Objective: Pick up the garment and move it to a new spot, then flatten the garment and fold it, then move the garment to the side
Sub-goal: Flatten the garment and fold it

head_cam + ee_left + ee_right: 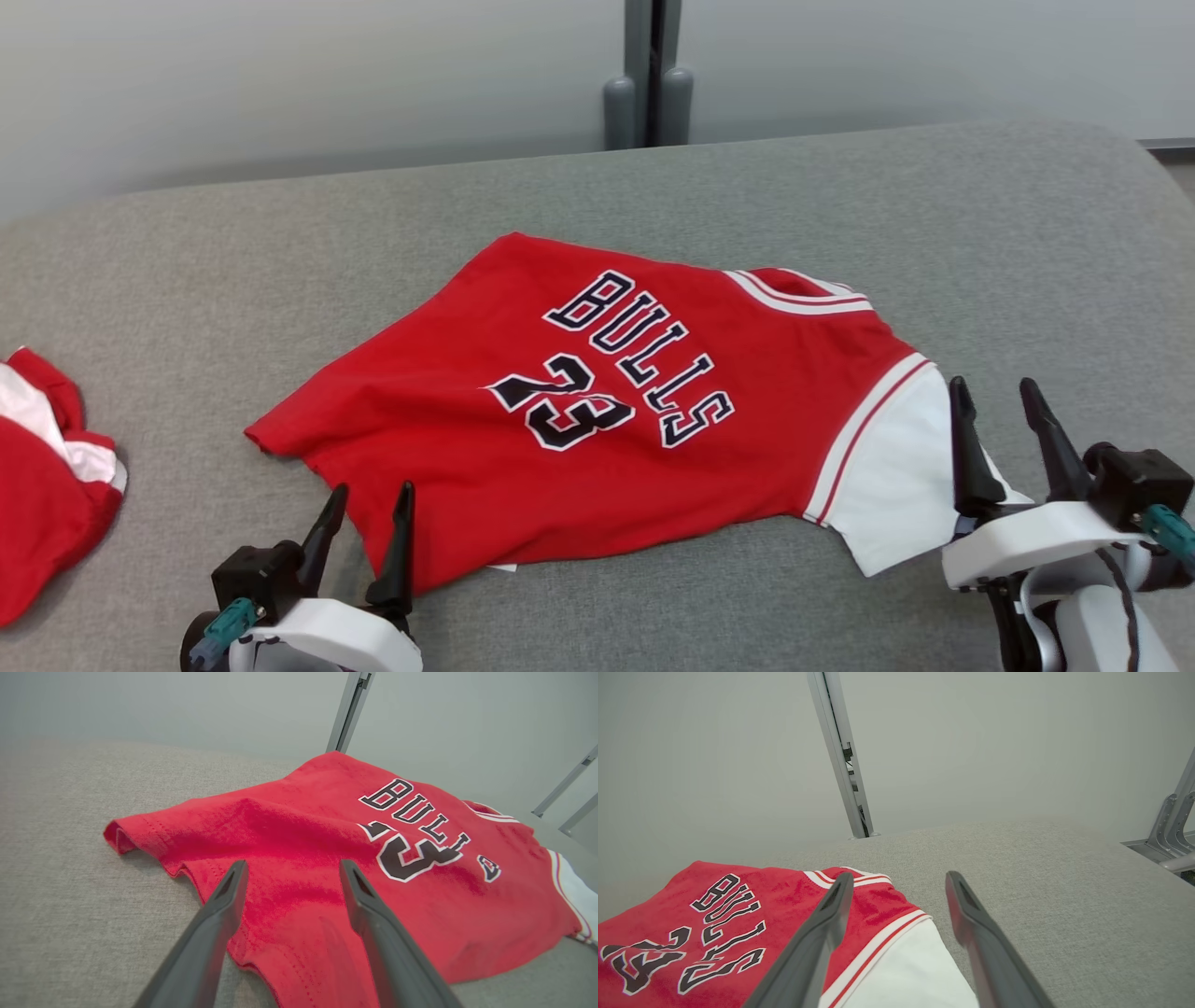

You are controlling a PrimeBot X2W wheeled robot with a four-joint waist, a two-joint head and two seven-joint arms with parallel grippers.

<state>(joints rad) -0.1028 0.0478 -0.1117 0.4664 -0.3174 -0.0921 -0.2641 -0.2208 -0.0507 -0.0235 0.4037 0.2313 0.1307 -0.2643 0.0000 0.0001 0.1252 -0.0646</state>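
A red jersey (597, 420) with "BULLS 23" lettering and a white sleeve (901, 476) lies spread on the grey cushioned surface (1027, 261), lettering up. Its hem end points left and is slightly rumpled (140, 833). My left gripper (371, 499) is open at the jersey's near left edge, its fingers (224, 905) hovering over the red cloth. My right gripper (999, 397) is open by the white sleeve (901, 970) at the jersey's right end, one finger over the sleeve and the other over bare cushion. Nothing is between either pair of fingers.
A second red and white garment (47, 467) lies bunched at the far left edge. A grey post (651, 75) stands behind the cushion against a pale wall. Bare cushion (1064, 896) stretches to the right of the jersey and behind it.
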